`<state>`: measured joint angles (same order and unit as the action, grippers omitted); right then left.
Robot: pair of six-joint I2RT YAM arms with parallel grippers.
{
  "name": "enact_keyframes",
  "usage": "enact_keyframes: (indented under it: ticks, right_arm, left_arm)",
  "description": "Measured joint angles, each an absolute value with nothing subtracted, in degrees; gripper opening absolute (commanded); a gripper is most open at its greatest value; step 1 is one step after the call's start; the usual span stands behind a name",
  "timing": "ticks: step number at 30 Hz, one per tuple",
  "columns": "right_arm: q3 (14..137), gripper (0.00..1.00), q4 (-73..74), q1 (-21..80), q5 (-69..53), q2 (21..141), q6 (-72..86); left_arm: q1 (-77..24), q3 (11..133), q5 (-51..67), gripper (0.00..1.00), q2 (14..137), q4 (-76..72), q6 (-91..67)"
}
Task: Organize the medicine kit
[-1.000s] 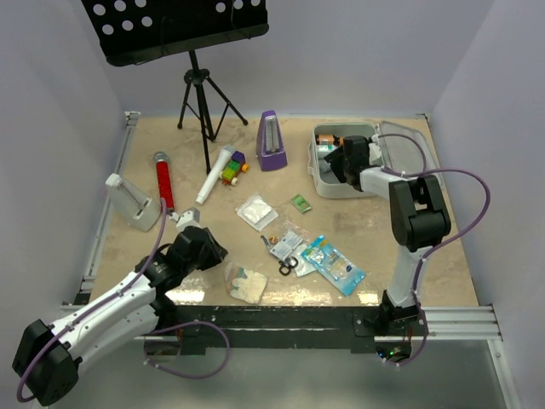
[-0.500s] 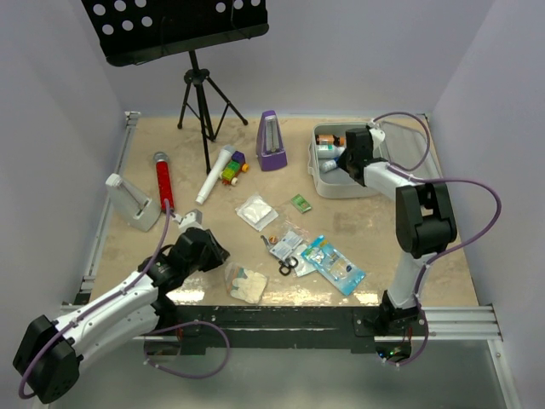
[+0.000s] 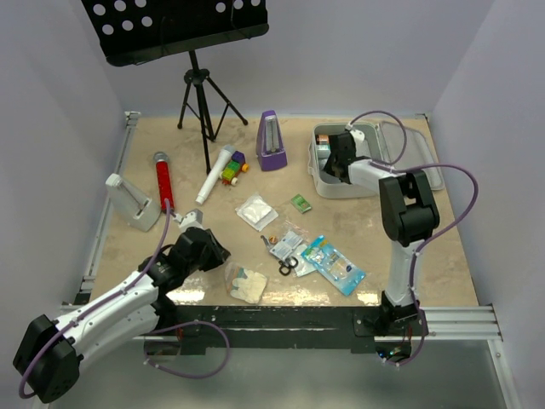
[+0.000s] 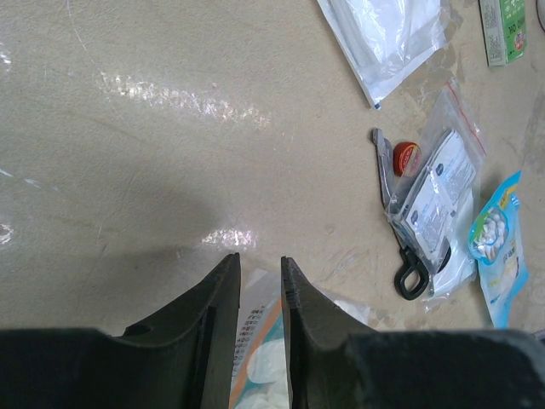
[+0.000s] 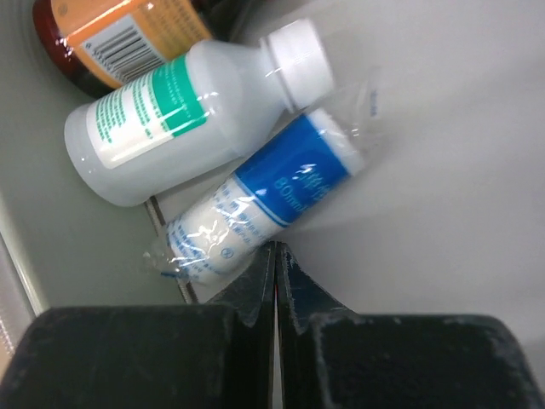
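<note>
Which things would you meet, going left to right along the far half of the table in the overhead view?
Red microphone → white microphone → purple metronome → medicine kit.

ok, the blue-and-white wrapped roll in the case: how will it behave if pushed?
The roll is round and lies on its side, so it will probably roll. Its clear wrap looks glossy and loose, likely slippery. Looks like bandage: probably light, squashy.
</note>
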<state>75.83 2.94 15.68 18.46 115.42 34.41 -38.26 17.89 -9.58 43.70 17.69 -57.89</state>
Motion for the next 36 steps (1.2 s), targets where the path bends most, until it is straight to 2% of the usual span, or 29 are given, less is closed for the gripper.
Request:
enact_keyframes:
  ticks: [10, 14, 21, 27, 36]
  right_arm:
    - [80.3, 0.0, 4.3, 16.6, 18.1, 118.3, 34.9]
    - [80.4, 0.04, 4.2, 16.5, 16.6, 117.8, 34.8]
    - [76.1, 0.11, 4.3, 16.4, 17.4, 108.1, 34.0]
    - [75.9, 0.07, 3.6, 14.0, 21.3, 104.4, 34.0]
    - [76.8, 0.02, 6.4, 9.4, 24.5, 115.7, 34.0]
  left_arm:
    - [-38.3, 17.9, -9.7, 0.3, 44.2, 17.7, -57.8]
    - [-38.3, 17.9, -9.7, 0.3, 45.0, 17.7, -57.8]
    - [-38.3, 17.9, -9.6, 0.3, 43.7, 17.8, -57.7]
    - [-38.3, 17.9, -9.1, 0.3, 42.9, 17.6, -57.7]
    - [-38.3, 17.9, -9.2, 0.3, 42.6, 17.8, -57.7]
